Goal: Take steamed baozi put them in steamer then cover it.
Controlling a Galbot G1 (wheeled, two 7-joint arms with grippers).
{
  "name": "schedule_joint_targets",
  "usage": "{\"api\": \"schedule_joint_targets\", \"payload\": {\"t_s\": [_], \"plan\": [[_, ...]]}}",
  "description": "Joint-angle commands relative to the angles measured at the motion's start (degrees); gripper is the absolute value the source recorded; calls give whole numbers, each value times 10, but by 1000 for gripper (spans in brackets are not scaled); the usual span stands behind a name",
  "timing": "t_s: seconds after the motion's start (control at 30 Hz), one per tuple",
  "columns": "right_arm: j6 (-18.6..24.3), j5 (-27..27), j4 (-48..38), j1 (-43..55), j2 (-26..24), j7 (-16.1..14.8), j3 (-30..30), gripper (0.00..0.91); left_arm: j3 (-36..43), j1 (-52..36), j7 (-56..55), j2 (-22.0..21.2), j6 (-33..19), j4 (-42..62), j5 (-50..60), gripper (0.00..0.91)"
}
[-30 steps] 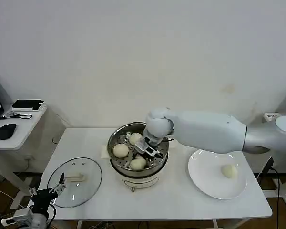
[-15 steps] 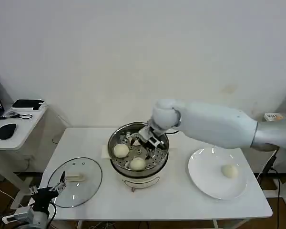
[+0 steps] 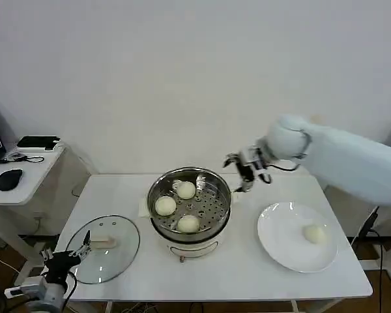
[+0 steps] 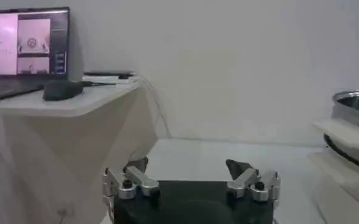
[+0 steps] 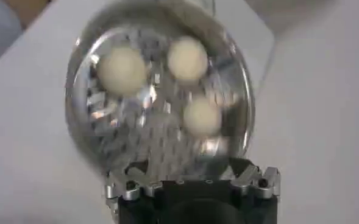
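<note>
Steel steamer (image 3: 189,203) is seen holding three baozi (image 3: 186,190) (uncovered). A fourth baozi (image 3: 313,233) lies on the plate (image 3: 274,244), right of the steamer. The cover (image 3: 103,248) lies left of it. The right gripper (image 3: 242,171), spread and empty, hangs beside the steamer's right rim. The left gripper (image 3: 68,257), spread, is parked beyond the cover.

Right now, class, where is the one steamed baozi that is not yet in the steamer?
In the head view, that baozi lies alone on the white plate at the table's right side, to the right of the steamer.
</note>
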Motion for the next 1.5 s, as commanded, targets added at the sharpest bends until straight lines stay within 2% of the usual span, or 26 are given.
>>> {"api": "schedule_joint_targets", "payload": {"t_s": [0.03,0.2,0.37,0.57,0.9,1.5], "plan": [[-17,-65,24,-66,-185,2,8,897,9,-4,0,9,0,1,-1,907],[-8,-93,13,-210,-213,10,133,897,15,-3,1,7,0,6,0,907],[3,-126,-5,-286,-225,9,165,897,13,-4,0,10,0,7,0,907],[12,-146,-28,-373,-217,7,239,907,16,-2,0,7,0,11,4,907],[16,-160,-98,-408,-158,7,275,897,15,3,-1,4,0,8,5,907],[23,-196,-181,-413,-104,7,288,887,9,4,0,1,0,13,5,907]]}}
